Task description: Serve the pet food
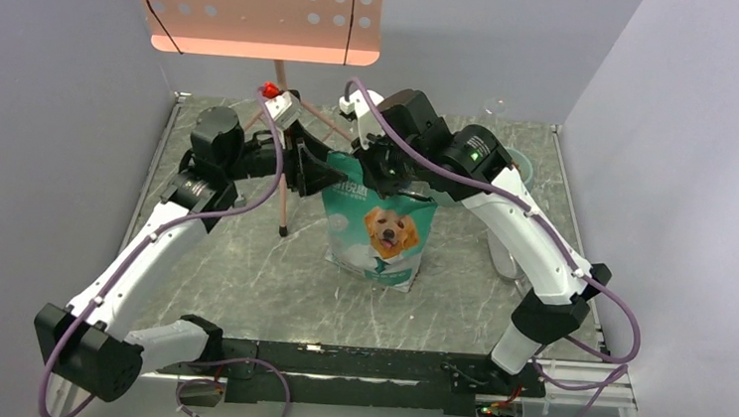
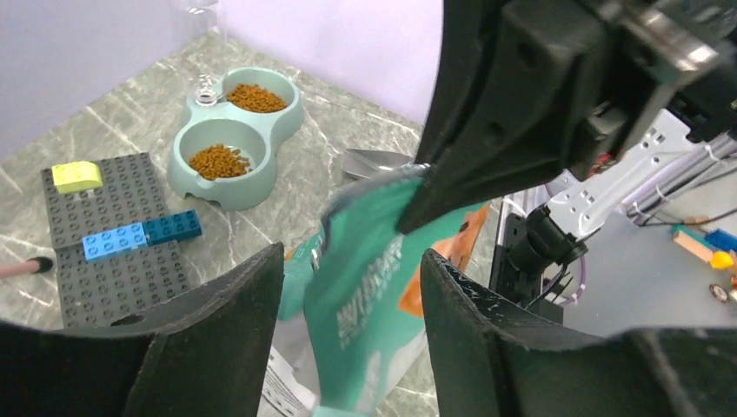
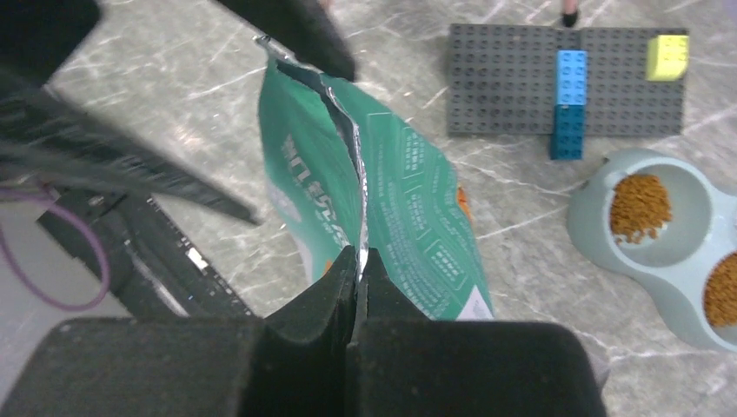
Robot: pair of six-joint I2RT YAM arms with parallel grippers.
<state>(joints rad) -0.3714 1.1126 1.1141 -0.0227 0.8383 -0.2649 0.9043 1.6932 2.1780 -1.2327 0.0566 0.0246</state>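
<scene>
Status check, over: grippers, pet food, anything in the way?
Right gripper shut on bag top edge. Left gripper open, straddling bag. Kibble in both bowl wells. Grey baseplate beside bowl.

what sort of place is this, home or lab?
Likely a lab test cell: plain walls box in a marble-look table, two arms bolted at its edge, with baseplate, bowl and bag as props.

The grey-green marbled table [image 1: 240, 278] carries a teal-green bag [image 1: 382, 231] standing at its middle. A pale blue-grey double bowl [image 2: 228, 193] sits by the right edge, toward the far right corner. A dark grey studded baseplate [image 2: 113, 278] lies just beside it. A pink stand's foot [image 1: 284, 230] rests left of the bag.
</scene>
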